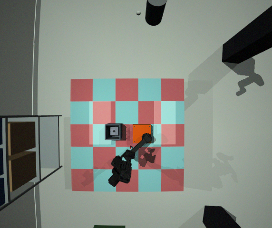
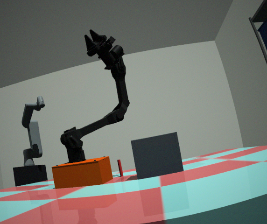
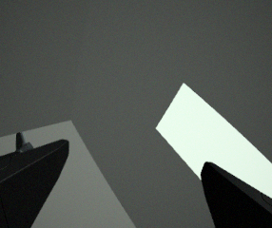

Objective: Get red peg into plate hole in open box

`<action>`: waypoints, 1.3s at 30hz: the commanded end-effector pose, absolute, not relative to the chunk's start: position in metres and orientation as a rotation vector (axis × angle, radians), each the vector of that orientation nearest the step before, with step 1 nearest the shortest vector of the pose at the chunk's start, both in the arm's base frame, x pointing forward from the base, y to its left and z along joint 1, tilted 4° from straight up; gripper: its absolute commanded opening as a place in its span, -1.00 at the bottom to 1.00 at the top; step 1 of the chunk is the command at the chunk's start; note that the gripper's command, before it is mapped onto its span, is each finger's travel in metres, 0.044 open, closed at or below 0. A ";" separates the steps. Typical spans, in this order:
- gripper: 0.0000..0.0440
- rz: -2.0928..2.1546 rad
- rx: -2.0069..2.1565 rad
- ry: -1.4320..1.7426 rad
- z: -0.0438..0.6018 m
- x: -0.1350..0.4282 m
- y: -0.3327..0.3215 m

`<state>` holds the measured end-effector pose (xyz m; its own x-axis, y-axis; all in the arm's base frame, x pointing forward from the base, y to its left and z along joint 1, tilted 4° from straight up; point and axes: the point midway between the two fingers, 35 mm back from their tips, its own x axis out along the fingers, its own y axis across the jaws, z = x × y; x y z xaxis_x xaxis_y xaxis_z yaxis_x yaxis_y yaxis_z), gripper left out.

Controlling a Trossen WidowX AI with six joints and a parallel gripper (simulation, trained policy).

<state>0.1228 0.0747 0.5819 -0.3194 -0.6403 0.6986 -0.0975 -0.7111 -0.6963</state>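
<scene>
The red peg (image 1: pixel 131 147) (image 2: pixel 120 168) stands upright on the checkered mat, between the orange base block and the box in the exterior view. In the top view it is partly hidden beside the arm. The open dark grey box (image 1: pixel 105 133) (image 2: pixel 157 156) stands on the mat. The light plate (image 1: pixel 111 128) with a small dark hole shows at its bottom in the top view. My gripper (image 2: pixel 87 32) (image 3: pixel 137 159) is open and empty. It is high above the peg and box, with its fingers pointing upward.
The orange block (image 1: pixel 140 131) (image 2: pixel 80 174) carries the arm base beside the box. The checkered mat (image 1: pixel 82 90) (image 2: pixel 213 178) lies under them. A shelf (image 1: pixel 39 147) with bins stands to the left in the top view. A grey arm (image 2: pixel 34 137) stands on a dark block in the background.
</scene>
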 end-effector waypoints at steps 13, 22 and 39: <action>0.99 -1.906 -1.285 0.641 0.579 0.065 0.048; 1.00 -1.766 -1.074 0.430 0.576 0.038 0.021; 1.00 -1.458 -0.641 0.137 0.559 0.022 -0.040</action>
